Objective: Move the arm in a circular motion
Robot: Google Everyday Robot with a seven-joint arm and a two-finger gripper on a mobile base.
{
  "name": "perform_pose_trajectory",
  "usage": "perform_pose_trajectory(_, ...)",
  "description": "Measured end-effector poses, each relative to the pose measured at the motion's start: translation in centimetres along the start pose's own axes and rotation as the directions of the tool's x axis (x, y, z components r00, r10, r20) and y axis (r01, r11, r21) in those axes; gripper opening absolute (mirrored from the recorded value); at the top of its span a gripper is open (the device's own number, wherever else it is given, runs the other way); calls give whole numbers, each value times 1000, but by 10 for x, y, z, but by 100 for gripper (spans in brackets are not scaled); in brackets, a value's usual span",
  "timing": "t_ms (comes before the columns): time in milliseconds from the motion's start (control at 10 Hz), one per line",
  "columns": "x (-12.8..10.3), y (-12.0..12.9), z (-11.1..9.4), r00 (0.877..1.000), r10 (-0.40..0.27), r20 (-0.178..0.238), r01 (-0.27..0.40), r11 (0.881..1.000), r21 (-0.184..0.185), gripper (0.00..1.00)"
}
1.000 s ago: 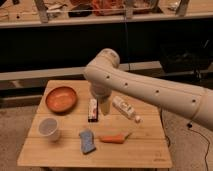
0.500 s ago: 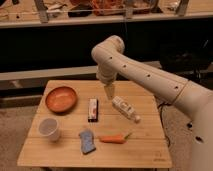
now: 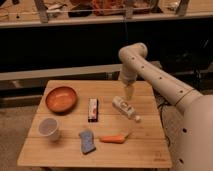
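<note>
The cream-white arm [image 3: 160,80] reaches in from the lower right, bends at a bulbous elbow [image 3: 132,52] and points down over the far right part of the wooden table [image 3: 150,150]. Its narrow pale tip, the gripper [image 3: 129,93], hangs well above the table's far side, over the upper end of a lying pale bottle [image 3: 125,108]. It holds nothing that I can see.
On the table lie an orange bowl [image 3: 61,99], a white cup [image 3: 49,128], a dark snack bar [image 3: 93,109], a blue sponge [image 3: 87,141] and a carrot [image 3: 114,139]. A dark shelf and counter [image 3: 75,22] run behind the table.
The arm has swung right and back across the table; the elbow rose and moved from centre-left to right of centre, and the tip now hangs over the bottle.
</note>
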Motion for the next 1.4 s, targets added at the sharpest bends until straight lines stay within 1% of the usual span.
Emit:
perform_pose_trajectory(100,28,9,10,998,56,7,-56,998,-21,80)
perform_pose_trajectory(200,51,23,14,995,103,7,-103,994,-30,80)
perform_pose_trajectory(300,65,37,14,992,130,3,-129,991,-34,80)
perform_pose_trajectory(400,74,48,13,989,147,0,-147,989,-31,80)
perform_pose_trajectory(500,77,63,11,986,168,-1,-168,986,-18,80)
perform_pose_trajectory(600,74,78,9,984,178,2,-178,984,-8,80)
perform_pose_trajectory(700,73,92,8,982,187,4,-187,982,-7,80)
perform_pose_trajectory(800,70,125,3,979,205,-4,-205,979,1,80)
perform_pose_trajectory(900,64,146,-1,976,219,-7,-218,976,10,80)
perform_pose_trajectory(1100,48,195,-11,968,250,-24,-250,968,28,80)
perform_pose_trajectory(1200,39,223,-20,963,267,-29,-266,963,43,80)
perform_pose_trajectory(1300,27,242,-28,962,269,-33,-267,962,54,80)
perform_pose_trajectory(1400,17,253,-32,964,265,-33,-262,963,59,80)
